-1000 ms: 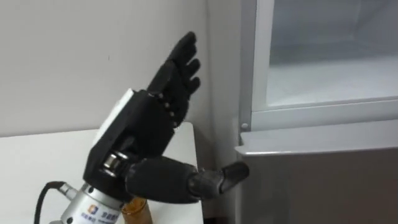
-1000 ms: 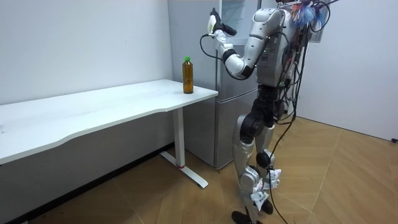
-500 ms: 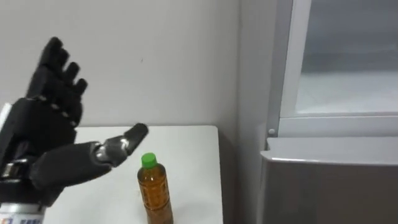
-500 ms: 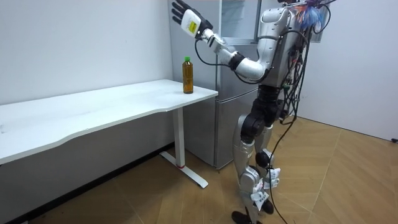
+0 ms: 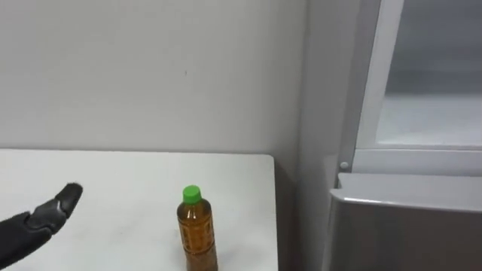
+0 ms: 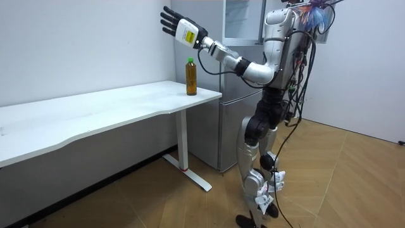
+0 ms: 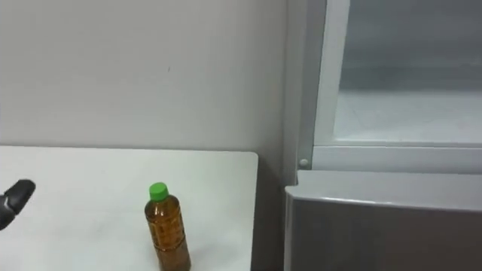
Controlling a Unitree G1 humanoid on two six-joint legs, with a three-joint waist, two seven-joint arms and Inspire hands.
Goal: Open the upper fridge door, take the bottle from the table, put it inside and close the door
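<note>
A bottle [image 5: 197,233] of brown drink with a green cap stands upright near the right end of the white table [image 5: 113,188], close to the fridge. In the room view my left hand [image 6: 177,25] is stretched out above and past the bottle [image 6: 190,76], fingers spread and holding nothing. One dark fingertip of that left hand [image 5: 53,213] pokes in at the lower left of the eye views, well left of the bottle [image 7: 167,235]. The upper fridge compartment [image 5: 429,113] stands open on the right, its pale inside showing.
The grey lower fridge door [image 5: 407,226] is closed below the open compartment. A plain wall runs behind the table. In the room view I stand on wood floor in front of the fridge [image 6: 234,82], by the table's end [image 6: 202,95].
My left arm has swung from in front of the fridge out to the left, over and past the bottle. The eye views have shifted, bringing the bottle into sight.
</note>
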